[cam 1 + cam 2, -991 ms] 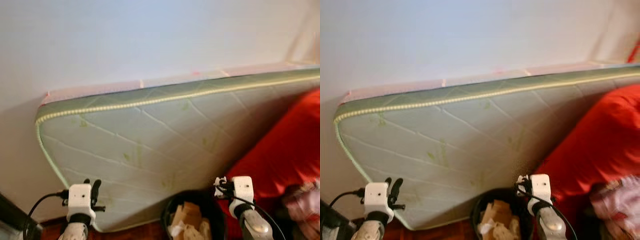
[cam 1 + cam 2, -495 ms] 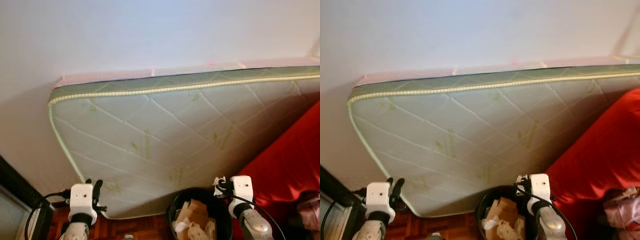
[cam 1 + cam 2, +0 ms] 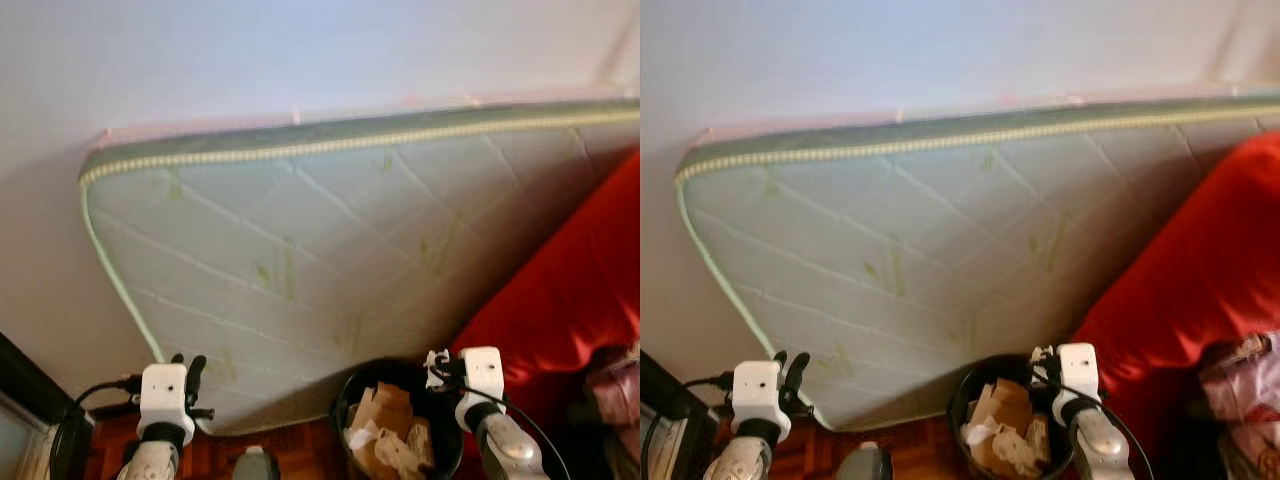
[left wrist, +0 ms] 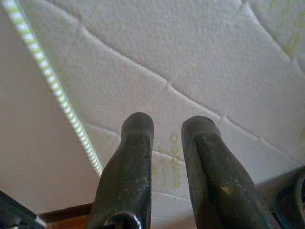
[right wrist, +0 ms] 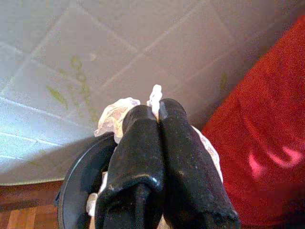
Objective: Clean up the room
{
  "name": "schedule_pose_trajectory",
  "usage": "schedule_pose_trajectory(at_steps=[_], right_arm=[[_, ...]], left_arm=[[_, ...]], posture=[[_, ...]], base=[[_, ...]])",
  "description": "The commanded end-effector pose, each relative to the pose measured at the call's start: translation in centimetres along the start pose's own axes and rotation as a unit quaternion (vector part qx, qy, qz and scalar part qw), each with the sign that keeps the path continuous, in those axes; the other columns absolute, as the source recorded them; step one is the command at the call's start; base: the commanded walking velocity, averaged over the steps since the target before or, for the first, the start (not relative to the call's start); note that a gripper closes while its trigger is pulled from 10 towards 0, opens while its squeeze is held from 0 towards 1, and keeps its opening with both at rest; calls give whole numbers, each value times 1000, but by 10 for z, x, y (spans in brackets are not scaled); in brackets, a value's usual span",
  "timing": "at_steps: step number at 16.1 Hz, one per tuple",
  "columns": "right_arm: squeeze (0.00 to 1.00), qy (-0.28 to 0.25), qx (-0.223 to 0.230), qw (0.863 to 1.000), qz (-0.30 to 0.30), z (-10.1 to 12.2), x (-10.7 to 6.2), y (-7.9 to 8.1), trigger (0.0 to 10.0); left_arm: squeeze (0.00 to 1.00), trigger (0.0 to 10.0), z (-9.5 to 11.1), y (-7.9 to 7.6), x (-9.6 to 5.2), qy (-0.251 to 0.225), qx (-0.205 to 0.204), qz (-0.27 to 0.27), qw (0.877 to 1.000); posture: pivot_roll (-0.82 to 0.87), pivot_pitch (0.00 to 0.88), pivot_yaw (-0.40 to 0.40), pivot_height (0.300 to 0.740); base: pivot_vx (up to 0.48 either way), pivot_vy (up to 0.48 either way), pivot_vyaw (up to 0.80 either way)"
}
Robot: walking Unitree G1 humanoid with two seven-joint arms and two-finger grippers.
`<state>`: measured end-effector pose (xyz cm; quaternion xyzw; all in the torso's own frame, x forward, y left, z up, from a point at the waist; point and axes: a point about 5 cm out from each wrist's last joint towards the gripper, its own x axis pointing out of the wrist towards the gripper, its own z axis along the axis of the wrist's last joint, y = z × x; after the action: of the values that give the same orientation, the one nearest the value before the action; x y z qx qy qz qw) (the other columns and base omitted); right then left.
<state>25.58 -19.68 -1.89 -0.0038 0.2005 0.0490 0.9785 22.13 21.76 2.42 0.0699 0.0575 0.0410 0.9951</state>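
Quilted mattress [image 3: 330, 250] against wall [image 3: 250, 50], red cover [image 3: 570, 300]

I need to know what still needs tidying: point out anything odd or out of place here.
The mattress stands on edge, tilted against the wall instead of lying flat. The bin below it is heaped with paper scraps. The right gripper pinches a white scrap above it.

- The camera has tilted down: more floor [image 3: 290, 450] shows below the mattress [image 3: 330, 260].
- The bin [image 3: 398, 420] sits fuller in view, its paper plainer.
- A grey object [image 3: 255, 465] has come into view at the bottom edge.
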Motion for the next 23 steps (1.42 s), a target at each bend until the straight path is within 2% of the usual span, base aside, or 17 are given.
schedule_pose_trajectory(at_steps=[1,15,18,20,23], right_arm=[[0,-2,-1,1000,1,0,0,1,10000],[0,9,2,1000,24,-2,2,10,10000],[0,12,0,1000,28,-3,2,13,10000],[0,13,-18,999,37,-1,3,14,10000],[0,10,-9,999,39,-1,4,17,10000]], left_arm=[[0,10000,0,2,0,3,2,5,1000],[0,10000,2,1,4,5,0,-2,1000],[0,10000,4,2,6,2,1,-3,1000],[0,10000,5,0,9,0,3,-8,1000],[0,10000,8,-1,11,-3,3,-13,1000]], posture=[[124,0,-35,634],[130,0,-33,634],[126,0,-27,634],[126,0,-26,634],[130,0,-22,634]], base=[[0,0,0],[0,0,0],[269,0,0],[283,0,0],[294,0,533]])
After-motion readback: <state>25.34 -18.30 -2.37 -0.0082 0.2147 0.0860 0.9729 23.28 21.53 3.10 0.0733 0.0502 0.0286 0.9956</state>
